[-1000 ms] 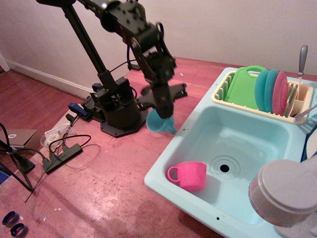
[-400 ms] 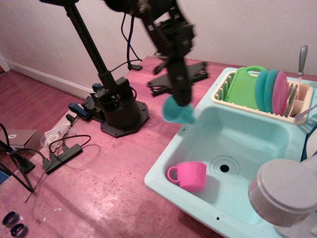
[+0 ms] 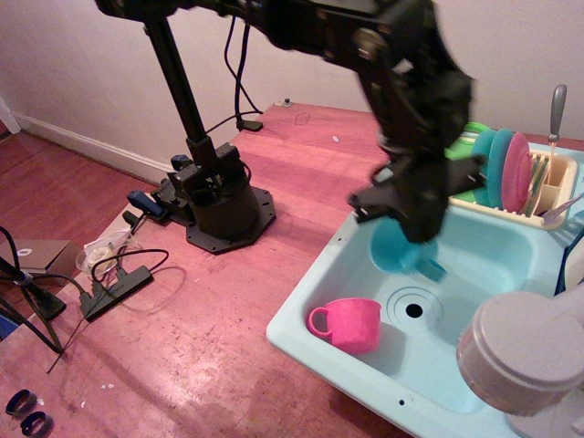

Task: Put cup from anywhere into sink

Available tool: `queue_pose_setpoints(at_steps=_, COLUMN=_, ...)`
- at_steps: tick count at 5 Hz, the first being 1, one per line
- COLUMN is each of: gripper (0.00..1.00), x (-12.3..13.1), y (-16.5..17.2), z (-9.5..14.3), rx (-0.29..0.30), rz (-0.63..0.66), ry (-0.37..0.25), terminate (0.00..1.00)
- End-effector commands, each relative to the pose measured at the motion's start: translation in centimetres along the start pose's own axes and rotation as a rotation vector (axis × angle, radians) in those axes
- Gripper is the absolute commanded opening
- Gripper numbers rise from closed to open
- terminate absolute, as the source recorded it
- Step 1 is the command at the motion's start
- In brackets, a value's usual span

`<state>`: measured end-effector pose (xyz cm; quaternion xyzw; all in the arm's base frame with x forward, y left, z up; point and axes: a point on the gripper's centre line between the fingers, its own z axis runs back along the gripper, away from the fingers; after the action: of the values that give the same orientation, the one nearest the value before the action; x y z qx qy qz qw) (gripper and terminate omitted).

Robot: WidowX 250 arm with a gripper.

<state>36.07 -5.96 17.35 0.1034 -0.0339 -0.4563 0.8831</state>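
My pincer (image 3: 411, 239) is gripping the small teal-blue plastic cup (image 3: 400, 249) over the light-aqua plastic sink (image 3: 474, 265). I'd lower it clear of the pink cup (image 3: 348, 323), then let go.
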Motion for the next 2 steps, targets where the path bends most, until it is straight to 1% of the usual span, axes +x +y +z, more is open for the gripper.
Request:
queue_pose_setpoints(at_steps=1, gripper=0.0, x=0.4, y=0.0, z=-0.5, rx=-0.007, rz=0.052, ry=-0.016, terminate=0.0)
queue_pose_setpoints(at_steps=2, gripper=1.0, x=-0.6, y=-1.4, z=-0.7, rx=-0.004, rz=0.099, ry=-0.028, terminate=0.0)
